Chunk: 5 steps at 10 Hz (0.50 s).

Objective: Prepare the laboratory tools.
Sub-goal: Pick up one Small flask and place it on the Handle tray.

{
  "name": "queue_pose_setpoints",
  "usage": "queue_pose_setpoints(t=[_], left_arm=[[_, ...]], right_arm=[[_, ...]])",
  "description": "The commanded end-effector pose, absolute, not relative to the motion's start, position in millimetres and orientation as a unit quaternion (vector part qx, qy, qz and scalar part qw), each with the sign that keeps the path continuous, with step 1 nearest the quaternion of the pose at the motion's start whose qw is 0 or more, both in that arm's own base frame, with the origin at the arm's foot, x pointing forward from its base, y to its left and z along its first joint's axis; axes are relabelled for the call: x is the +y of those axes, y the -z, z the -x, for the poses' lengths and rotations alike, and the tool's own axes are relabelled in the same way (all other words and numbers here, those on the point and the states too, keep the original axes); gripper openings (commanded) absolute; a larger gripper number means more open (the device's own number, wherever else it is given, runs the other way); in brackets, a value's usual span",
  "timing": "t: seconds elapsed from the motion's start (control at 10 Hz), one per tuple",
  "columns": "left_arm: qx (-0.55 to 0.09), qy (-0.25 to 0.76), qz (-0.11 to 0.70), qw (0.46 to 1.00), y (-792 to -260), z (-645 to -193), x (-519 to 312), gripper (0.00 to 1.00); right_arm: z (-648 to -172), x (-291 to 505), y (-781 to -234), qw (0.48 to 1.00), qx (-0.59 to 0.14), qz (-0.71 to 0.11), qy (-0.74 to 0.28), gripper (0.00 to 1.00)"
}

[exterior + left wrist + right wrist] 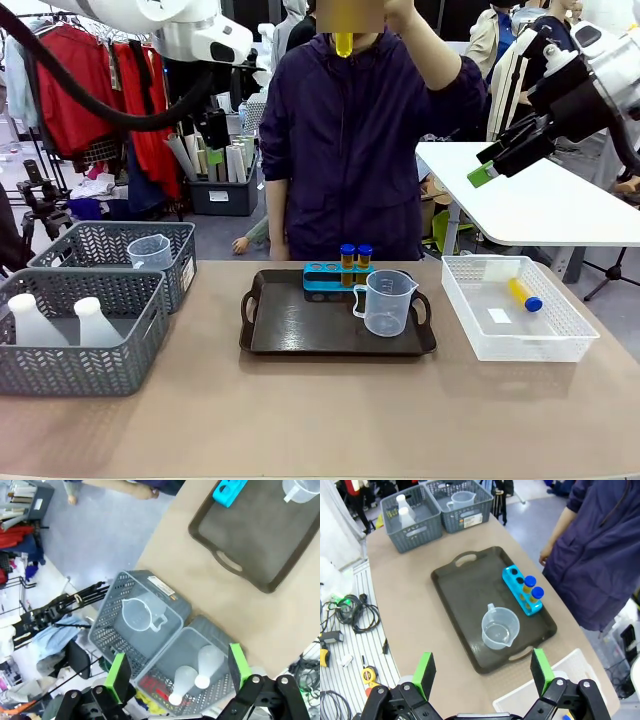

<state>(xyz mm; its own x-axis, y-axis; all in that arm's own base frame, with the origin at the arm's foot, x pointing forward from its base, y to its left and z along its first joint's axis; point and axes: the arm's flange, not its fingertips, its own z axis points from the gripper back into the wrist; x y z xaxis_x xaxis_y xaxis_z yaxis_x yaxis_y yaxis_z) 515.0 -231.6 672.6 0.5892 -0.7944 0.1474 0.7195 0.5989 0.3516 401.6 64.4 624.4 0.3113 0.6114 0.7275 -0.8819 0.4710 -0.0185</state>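
Amber tubes (347, 258): two stand upright, caps up, in blue rack (322, 275) at far edge of tray (300, 325). Third tube (524, 294) lies flat in white basket (520, 348) at right, cap pointing near-right. Beaker (388, 302) upright on tray. Left tool (177, 677) and right tool (482, 672) both spread wide, empty.
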Motion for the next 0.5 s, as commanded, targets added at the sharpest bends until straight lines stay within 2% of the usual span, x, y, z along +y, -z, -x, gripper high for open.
queue_pose_setpoints(t=[0.0,0.4], left_arm=[[-0.146,0.433,-0.127,0.880,-674.8,-516.8,-235.0,1.00],[-0.146,0.432,-0.127,0.881,-671.7,-515.7,-235.9,1.00]], right_arm=[[-401.9,64.9,-625.1,0.783,-0.347,-0.199,-0.476,1.00],[-401.9,64.9,-625.1,0.783,-0.347,-0.199,-0.476,1.00]])
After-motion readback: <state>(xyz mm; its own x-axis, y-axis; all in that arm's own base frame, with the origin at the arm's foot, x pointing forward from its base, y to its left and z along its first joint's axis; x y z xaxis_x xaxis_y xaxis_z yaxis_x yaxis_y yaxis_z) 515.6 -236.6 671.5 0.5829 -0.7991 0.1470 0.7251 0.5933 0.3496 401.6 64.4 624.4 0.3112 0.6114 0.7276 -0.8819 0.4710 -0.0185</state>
